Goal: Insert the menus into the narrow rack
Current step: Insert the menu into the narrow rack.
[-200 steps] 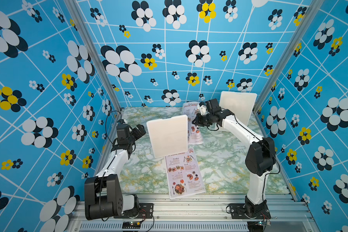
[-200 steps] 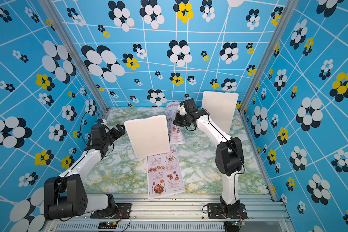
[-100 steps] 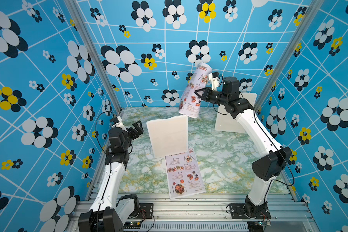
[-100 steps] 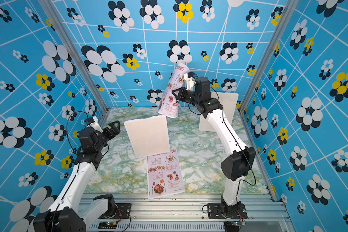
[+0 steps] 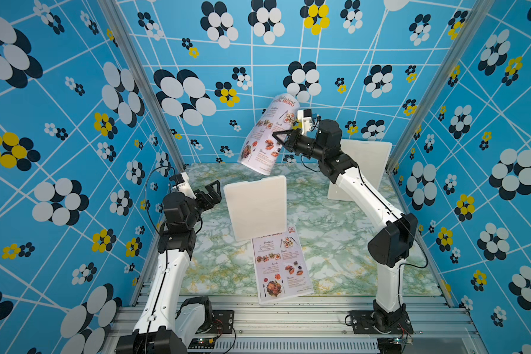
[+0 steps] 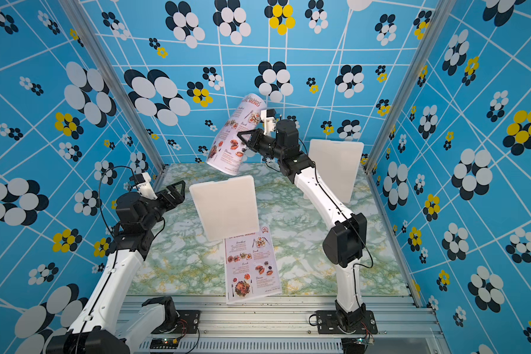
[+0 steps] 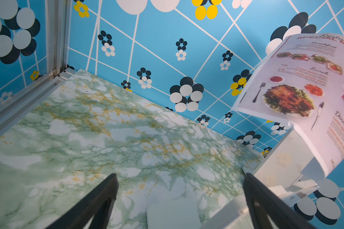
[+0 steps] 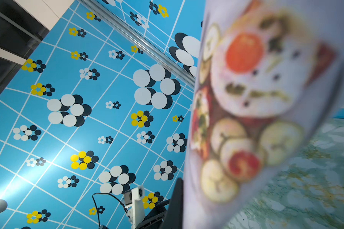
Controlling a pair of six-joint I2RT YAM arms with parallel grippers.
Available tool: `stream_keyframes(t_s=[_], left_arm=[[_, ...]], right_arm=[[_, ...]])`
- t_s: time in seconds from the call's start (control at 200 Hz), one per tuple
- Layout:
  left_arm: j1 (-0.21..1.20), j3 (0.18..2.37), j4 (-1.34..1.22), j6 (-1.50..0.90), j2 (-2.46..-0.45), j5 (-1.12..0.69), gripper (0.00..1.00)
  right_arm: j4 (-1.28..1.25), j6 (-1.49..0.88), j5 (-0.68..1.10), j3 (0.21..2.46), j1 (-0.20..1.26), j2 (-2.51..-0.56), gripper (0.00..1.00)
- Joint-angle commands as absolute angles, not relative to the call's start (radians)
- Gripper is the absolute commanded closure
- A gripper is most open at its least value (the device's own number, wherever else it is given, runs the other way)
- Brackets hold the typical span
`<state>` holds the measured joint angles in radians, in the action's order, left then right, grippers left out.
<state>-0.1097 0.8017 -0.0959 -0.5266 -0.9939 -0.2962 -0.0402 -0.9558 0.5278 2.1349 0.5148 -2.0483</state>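
Overhead, the right gripper [image 5: 277,138] is pinching 1 menu [image 5: 264,138] above the rack [image 5: 256,207] while the left gripper [image 5: 212,190] is hovering spread wide, empty, near the left edge of the table [image 5: 334,245].

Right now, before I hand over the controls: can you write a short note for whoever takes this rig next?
Right gripper: shut on one glossy pale-pink menu sheet, held bowed in the air near the top of the upright white mid-table rack.
Left gripper: open, empty, beside that rack.
Second pink menu: flat on the green marble table at the front edge.
Done: one menu lifted.
Left: neither menu is in a rack; insert both.
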Motion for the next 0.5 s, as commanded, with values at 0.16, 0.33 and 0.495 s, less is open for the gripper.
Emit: stream_keyframes(t_s=[0.16, 0.33, 0.495], left_arm=[[-0.092, 0.877, -0.067, -0.470, -1.027, -0.305, 0.01], [-0.075, 0.936, -0.076, -0.444, -1.088, -0.299, 0.01], [-0.076, 1.002, -0.111, -0.481, -1.174, -0.356, 0.01]], right_arm=[[-0.037, -0.996, 0.474, 2.183, 0.560, -2.053, 0.96], [0.023, -0.966, 0.434, 2.197, 0.582, -2.040, 0.93], [0.016, -0.951, 0.451, 2.194, 0.584, -2.033, 0.94]])
